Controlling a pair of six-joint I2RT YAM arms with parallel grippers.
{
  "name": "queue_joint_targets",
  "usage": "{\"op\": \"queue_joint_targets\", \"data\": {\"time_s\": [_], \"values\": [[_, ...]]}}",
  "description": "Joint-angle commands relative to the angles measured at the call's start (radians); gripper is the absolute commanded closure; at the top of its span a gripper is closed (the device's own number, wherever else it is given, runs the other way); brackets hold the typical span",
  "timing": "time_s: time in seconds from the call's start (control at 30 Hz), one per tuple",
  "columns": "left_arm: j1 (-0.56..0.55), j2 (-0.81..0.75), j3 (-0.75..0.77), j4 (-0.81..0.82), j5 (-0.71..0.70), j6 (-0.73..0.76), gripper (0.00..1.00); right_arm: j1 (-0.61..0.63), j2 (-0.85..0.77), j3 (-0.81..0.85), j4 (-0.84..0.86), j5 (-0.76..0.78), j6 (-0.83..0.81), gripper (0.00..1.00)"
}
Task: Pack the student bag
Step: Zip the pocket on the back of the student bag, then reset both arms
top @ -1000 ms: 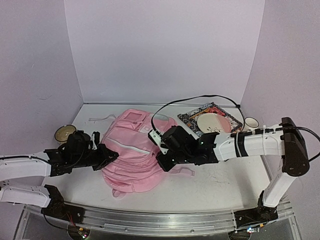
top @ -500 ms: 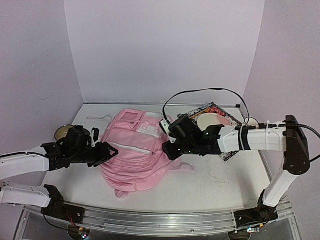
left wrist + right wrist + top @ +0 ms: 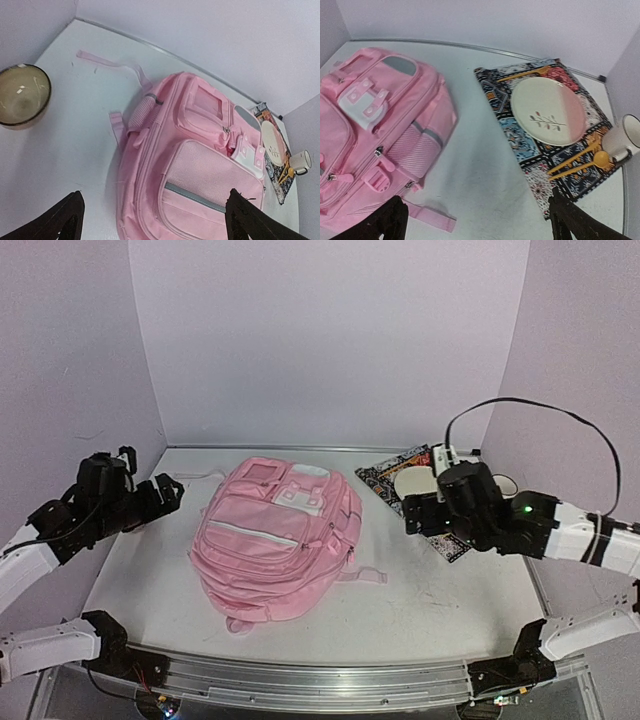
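Note:
The student bag (image 3: 275,540) is a large pink backpack lying flat on the white table, front pockets up, zips shut as far as I can see. It fills the left wrist view (image 3: 200,165) and shows at the left of the right wrist view (image 3: 380,130). My left gripper (image 3: 165,492) hovers open to the left of the bag, clear of it, holding nothing (image 3: 155,220). To the bag's right, my right gripper (image 3: 413,515) is open and empty above bare table (image 3: 477,220).
A patterned placemat (image 3: 520,140) at the back right carries a plate (image 3: 547,110) and yellow utensils (image 3: 580,157), with a cup (image 3: 625,137) beside it. A green-brown bowl (image 3: 22,95) sits at the far left. Loose pink straps (image 3: 427,215) trail from the bag.
Both grippers were shut at the bag's sides. They have opened, let go and drawn back outward and upward. The bag has settled flat.

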Motion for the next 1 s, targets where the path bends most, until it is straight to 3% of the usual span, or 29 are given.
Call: {"op": "queue_joint_targets", "data": {"time_s": [0.0,0.23,0.47,0.97], "values": [[0.005,-0.211,0.042,-0.079,-0.171,0.076,0.01,0.000,-0.222,-0.065,-0.212,0.214,0.161,0.02],[0.005,-0.506,-0.001,-0.081,-0.259,0.140,0.01,0.000,-0.537,-0.147,-0.300,0.240,0.180,0.02],[0.005,-0.668,-0.035,-0.084,-0.297,0.182,0.01,0.000,-0.604,-0.172,-0.312,0.263,0.181,0.02],[0.005,-0.637,-0.043,-0.086,-0.287,0.184,0.01,0.000,-0.555,-0.189,-0.309,0.274,0.200,0.02]]}}
